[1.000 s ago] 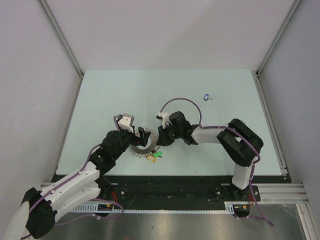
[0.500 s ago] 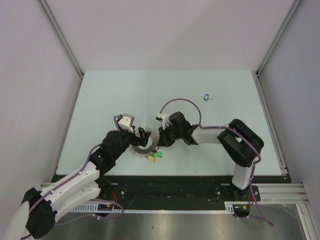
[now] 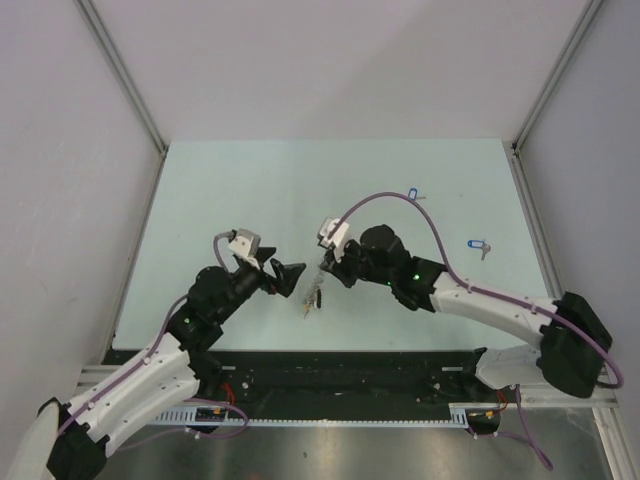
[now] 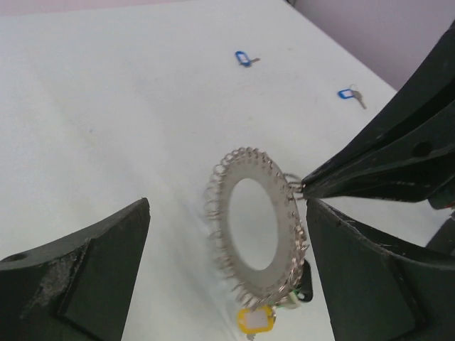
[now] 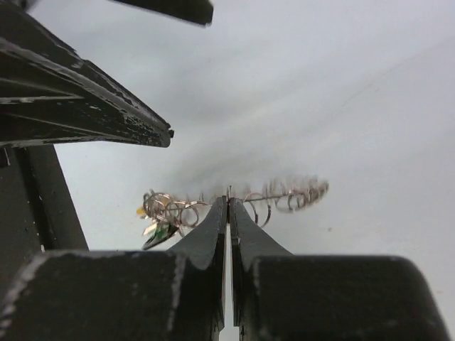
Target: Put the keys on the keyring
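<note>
R gripper (image 5: 228,202) is pinched shut on the rim of the 1 keyring (image 4: 288,238), holding it upright w/ 3 tags (image 4: 257,321) (yellow, green, black) dangling at its bottom. L gripper (image 3: 281,270) gapes wide w/ nothing in it; the ring sits just ahead, betw. its 2 fingers (image 4: 78,277), touching neither. 2 blue-tagged keys (image 3: 413,193) (image 3: 478,244) lie flat on the table (image 3: 220,200), well ahead of L gripper past the ring, apart from each other.
</note>
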`<state>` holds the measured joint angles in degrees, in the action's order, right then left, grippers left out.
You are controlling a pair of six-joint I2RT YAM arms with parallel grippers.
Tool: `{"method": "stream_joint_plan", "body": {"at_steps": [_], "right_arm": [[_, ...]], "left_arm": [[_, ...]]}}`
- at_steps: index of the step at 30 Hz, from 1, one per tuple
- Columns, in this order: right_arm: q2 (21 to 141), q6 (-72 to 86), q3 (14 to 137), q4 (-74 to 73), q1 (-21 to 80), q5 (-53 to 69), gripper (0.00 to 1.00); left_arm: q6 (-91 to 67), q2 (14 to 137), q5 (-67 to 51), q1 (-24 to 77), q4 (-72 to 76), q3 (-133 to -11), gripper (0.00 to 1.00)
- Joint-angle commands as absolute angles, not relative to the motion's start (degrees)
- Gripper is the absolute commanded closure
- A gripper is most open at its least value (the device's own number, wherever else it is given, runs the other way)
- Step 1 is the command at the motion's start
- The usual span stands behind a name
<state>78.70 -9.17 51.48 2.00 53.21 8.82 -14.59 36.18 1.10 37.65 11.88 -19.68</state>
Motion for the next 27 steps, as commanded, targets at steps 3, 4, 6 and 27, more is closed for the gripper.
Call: {"method": "stream_joint_plan", "body": {"at_steps": [3, 4, 6, 27], "right_arm": [[64.35, -14.59, 44.66, 15.8, 53.18, 7.11, 1.0], [63.12, -15.11, 43.6, 16.17, 53.0, 7.82, 1.0], [60.39, -14.86, 42.72, 16.96, 52.65, 9.4, 1.0], [49.74, -0.26, 34.19, 27.42, 40.52, 36.91, 1.0]], "left_arm": [[-13.01, 34.45, -9.74, 37.88, 11.43, -26.1, 0.05], [-12.75, 34.45, -12.11, 37.88, 10.99, -26.71, 0.05], [-12.22, 35.15, -14.75, 37.88, 9.67, -28.91, 0.05], [12.91, 50.09, -42.27, 37.88, -4.66, -47.99, 0.24]]}}
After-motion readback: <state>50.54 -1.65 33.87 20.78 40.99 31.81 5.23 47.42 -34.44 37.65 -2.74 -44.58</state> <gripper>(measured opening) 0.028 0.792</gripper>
